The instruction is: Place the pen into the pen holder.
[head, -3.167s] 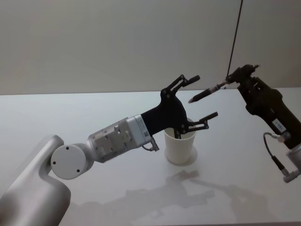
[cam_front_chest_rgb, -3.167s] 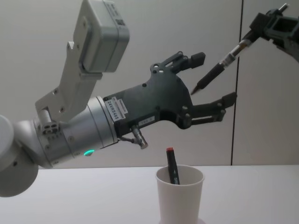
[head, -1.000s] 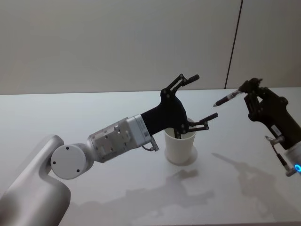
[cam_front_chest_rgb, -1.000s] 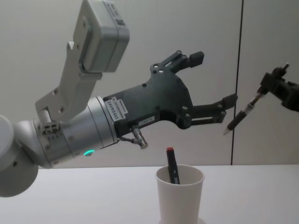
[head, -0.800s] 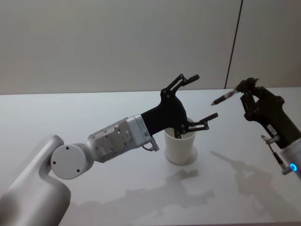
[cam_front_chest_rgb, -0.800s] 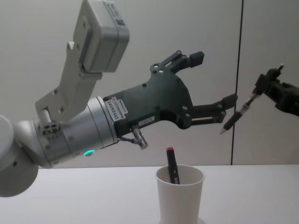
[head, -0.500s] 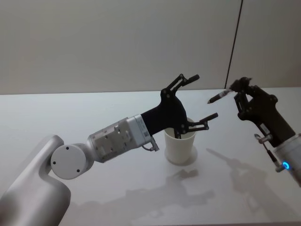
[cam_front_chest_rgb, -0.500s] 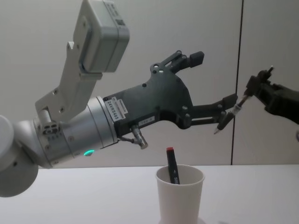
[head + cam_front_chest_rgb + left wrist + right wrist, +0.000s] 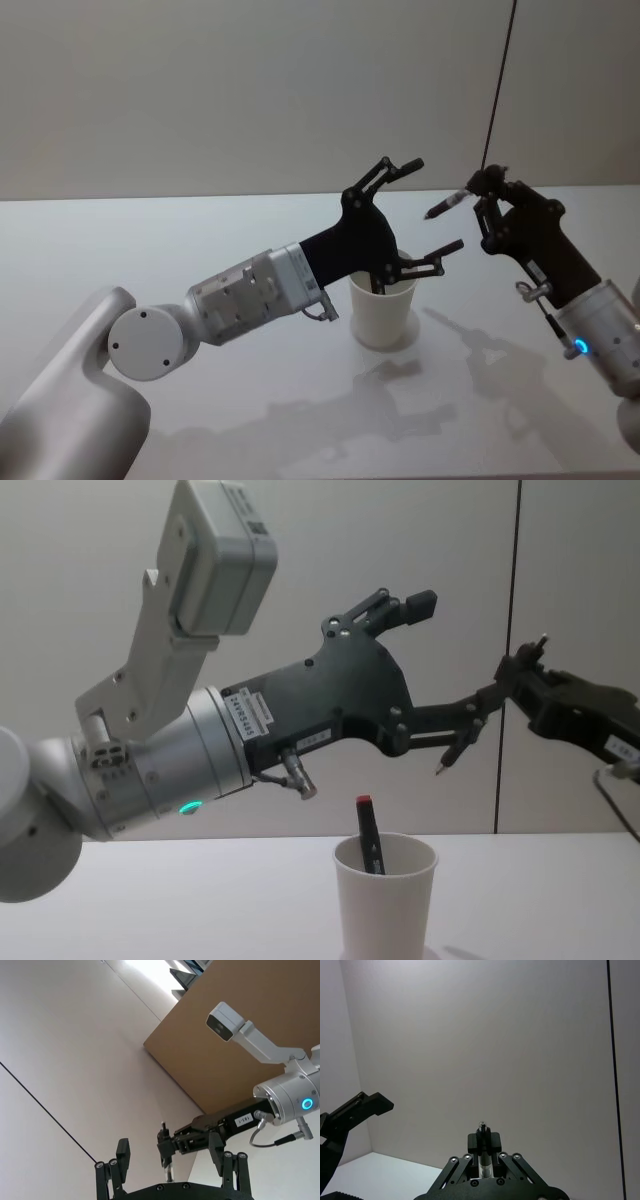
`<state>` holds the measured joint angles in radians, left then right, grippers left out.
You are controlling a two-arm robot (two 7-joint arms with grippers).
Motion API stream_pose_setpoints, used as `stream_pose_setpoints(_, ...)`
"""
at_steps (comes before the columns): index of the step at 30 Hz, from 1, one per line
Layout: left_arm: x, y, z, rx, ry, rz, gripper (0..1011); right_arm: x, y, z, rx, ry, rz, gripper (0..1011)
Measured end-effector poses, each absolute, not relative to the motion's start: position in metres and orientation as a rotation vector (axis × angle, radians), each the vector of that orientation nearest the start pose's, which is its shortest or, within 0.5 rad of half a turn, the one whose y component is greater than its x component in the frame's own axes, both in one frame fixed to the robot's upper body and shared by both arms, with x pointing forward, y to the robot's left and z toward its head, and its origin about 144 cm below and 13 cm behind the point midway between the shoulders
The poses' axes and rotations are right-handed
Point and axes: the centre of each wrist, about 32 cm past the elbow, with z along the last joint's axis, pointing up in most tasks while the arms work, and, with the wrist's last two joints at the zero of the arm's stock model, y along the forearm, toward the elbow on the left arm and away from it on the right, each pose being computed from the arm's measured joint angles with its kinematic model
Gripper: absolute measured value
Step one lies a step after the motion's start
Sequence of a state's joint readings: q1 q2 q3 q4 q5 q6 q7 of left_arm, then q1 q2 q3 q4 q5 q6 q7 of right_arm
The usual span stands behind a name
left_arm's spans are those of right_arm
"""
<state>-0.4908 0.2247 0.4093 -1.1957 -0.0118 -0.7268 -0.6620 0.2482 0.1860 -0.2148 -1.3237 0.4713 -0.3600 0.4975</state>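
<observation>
Right gripper [image 9: 478, 196], clamped on the pen [image 9: 444, 207], has swung in leftward until the tip hangs above and right of the cup [image 9: 381, 312], so the drop looks close, while the left gripper [image 9: 425, 207] stays spread open, empty, over the cup.

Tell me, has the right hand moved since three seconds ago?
Yes. In the head view the right hand, shut on the pen, has come down and leftward toward the pen holder; the open left hand above it hasn't shifted.
</observation>
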Motion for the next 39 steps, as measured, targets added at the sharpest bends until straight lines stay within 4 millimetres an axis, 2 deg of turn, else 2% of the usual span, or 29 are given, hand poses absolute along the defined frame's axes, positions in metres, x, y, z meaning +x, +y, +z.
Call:
stream_pose_setpoints(17, 0.576, 0.201, 1.198, -0.123, -0.810, 0.461, 1004, 0.531, -0.214, 1.142, 0.332, -0.186, -0.961, 130)
stream_pose_setpoints(39, 0.576, 0.201, 1.198, -0.123, -0.810, 0.461, 1004, 0.532, -0.203, 1.137, 0.301, -0.247, -0.960, 130)
